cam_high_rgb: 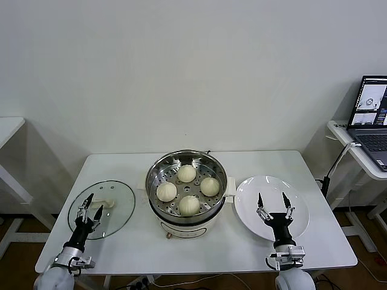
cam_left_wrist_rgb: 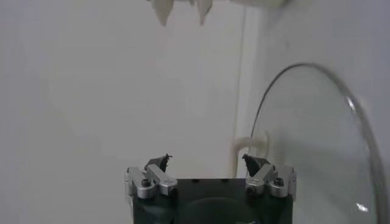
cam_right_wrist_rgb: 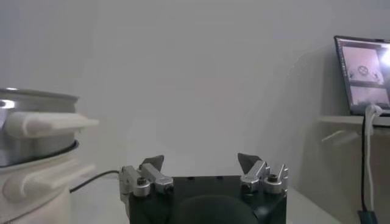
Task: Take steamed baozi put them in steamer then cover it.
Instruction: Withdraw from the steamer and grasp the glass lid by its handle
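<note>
Several cream-white pleated baozi (cam_high_rgb: pixel 187 173) sit on the perforated tray inside the shiny steamer (cam_high_rgb: pixel 158 172), which stands on its white base at the table's middle. The glass cover (cam_high_rgb: pixel 118 205) lies flat on the table to the steamer's left, its cream handle (cam_high_rgb: pixel 106 204) up. My left gripper (cam_high_rgb: pixel 92 203) is open and empty over the cover; the cover's rim (cam_left_wrist_rgb: pixel 359 122) and handle (cam_left_wrist_rgb: pixel 251 145) show in the left wrist view. My right gripper (cam_high_rgb: pixel 273 203) is open and empty over the white plate (cam_high_rgb: pixel 253 194). The steamer's side (cam_right_wrist_rgb: pixel 30 125) shows in the right wrist view.
The empty white plate lies right of the steamer. A laptop (cam_high_rgb: pixel 369 115) stands on a side table at the far right, with a cable hanging down. Another table's corner (cam_high_rgb: pixel 9 128) is at the far left.
</note>
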Tool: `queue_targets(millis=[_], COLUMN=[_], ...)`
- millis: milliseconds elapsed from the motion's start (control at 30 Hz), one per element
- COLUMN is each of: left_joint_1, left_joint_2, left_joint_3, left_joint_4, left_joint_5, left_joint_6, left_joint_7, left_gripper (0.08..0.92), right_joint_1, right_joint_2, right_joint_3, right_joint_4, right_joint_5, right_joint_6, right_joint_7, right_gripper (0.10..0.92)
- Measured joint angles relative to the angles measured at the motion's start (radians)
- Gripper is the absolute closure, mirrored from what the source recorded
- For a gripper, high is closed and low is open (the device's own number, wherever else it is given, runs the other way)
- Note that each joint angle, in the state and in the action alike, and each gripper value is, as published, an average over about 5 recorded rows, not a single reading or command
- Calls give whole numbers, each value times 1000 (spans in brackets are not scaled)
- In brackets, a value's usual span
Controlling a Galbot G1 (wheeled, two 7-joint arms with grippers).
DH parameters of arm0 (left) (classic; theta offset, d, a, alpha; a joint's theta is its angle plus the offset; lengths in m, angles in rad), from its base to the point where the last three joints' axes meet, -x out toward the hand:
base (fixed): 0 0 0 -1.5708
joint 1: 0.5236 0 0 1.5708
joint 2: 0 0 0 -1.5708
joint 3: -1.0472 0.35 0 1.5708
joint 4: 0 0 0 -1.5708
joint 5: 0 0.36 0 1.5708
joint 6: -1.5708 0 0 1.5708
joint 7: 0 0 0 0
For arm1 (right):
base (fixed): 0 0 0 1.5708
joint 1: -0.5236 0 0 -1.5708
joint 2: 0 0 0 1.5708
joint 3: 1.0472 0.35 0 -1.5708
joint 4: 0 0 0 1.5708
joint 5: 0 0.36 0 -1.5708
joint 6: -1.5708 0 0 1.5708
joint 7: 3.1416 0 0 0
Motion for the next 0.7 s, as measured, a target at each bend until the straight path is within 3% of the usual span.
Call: queue_targets(millis=[700], left_joint_1=[-60], left_joint_2=[18], left_joint_3=[46], left_joint_4=[13], left_joint_5=[-30], left_joint_6=[131], left_joint_7=[91], left_gripper=[177], right_joint_1=[-7], right_joint_2=[11], right_joint_3=[6], right_joint_4=[-18], right_joint_5=[-27], right_joint_6=[15], right_joint_7=[-1], right_gripper=[203])
